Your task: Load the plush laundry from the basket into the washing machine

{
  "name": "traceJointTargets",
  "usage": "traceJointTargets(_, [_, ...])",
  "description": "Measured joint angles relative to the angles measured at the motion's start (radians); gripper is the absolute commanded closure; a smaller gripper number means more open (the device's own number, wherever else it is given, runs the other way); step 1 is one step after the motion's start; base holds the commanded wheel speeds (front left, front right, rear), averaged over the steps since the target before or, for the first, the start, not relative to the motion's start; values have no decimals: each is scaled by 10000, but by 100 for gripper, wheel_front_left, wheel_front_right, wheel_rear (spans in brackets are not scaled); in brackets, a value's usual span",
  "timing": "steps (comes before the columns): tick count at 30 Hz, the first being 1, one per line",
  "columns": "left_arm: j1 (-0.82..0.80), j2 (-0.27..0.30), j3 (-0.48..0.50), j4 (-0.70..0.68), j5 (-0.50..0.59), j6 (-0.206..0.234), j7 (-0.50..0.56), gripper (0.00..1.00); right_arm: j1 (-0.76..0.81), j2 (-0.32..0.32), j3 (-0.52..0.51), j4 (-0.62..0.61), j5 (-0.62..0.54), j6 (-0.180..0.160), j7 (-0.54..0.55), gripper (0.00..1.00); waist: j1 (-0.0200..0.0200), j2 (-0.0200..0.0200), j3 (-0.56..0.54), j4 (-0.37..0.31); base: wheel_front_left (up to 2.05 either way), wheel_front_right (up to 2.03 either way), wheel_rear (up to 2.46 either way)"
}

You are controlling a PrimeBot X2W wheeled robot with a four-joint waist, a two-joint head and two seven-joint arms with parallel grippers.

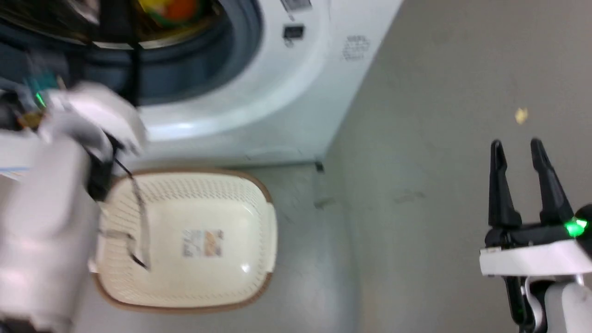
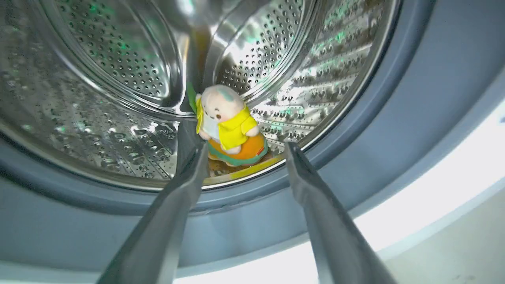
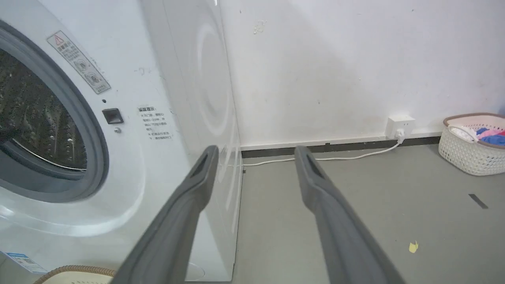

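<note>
My left jaws stand apart with nothing between them, pointing into the porthole of the washing machine (image 1: 286, 101). In the left wrist view, my two left fingers (image 2: 173, 213) reach over the grey gasket (image 2: 394, 130) toward the steel drum (image 2: 98, 118). The plush laundry (image 2: 230, 128) sits just inside the drum's near lip, beyond my fingertips. It is closer to the left-hand finger than to the other, and I cannot tell whether that tip touches it. The pink figure in yellow cloth faces me, upright on the orange burger part.

From my head, the plush shows as a blurred orange and yellow patch at the top of the porthole. My left arm (image 1: 92, 115) is blurred in front of the machine's lower left. The basket (image 1: 259, 194) lies on the floor (image 1: 439, 208) just in front of the machine, with its paper label (image 1: 203, 243) showing on the inner floor.

My right jaws are also apart and hold nothing. My right fingers (image 1: 502, 189) hang over the floor, well to the right of the basket. Far off by the wall sits a second basket (image 3: 471, 154) with coloured clothes.
</note>
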Motion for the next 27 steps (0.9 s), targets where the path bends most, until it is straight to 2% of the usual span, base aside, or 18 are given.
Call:
traceJointTargets(3, [1355,-453,261,-957,-313,435,-767,0,306,2,-71,-17,-207,0,-2,0,-1,0,-702,331,0,0,0])
traceJointTargets(7, [3196,-723,646,-2671,-520,913,-1106,0,698,0,-100,-81,-408,0,-2,0,-2,0,-1525,787,0,0,0])
traceJointTargets(9, [4100,-700,577,-3572,-213,1018,-1175,0,854,0,-144,-128,-454,0,-2,0,-3,0,-1837,1032,0,0,0])
traceJointTargets(15, [6659,-1292,1049,-5756,529,1628,-1191,0,1311,2,-12,-153,-623,0,-2,0,0,0,-2598,1746,0,0,0])
traceJointTargets(21, [7902,-1764,1269,-6102,1045,1758,-1193,0,1646,2,25,-48,-656,0,-2,0,1,0,-3013,1989,0,0,0])
traceJointTargets(27, [8280,-2067,1246,-6040,1682,1687,-1191,0,1864,2,98,67,-635,0,-2,0,2,0,-3122,2173,0,0,0])
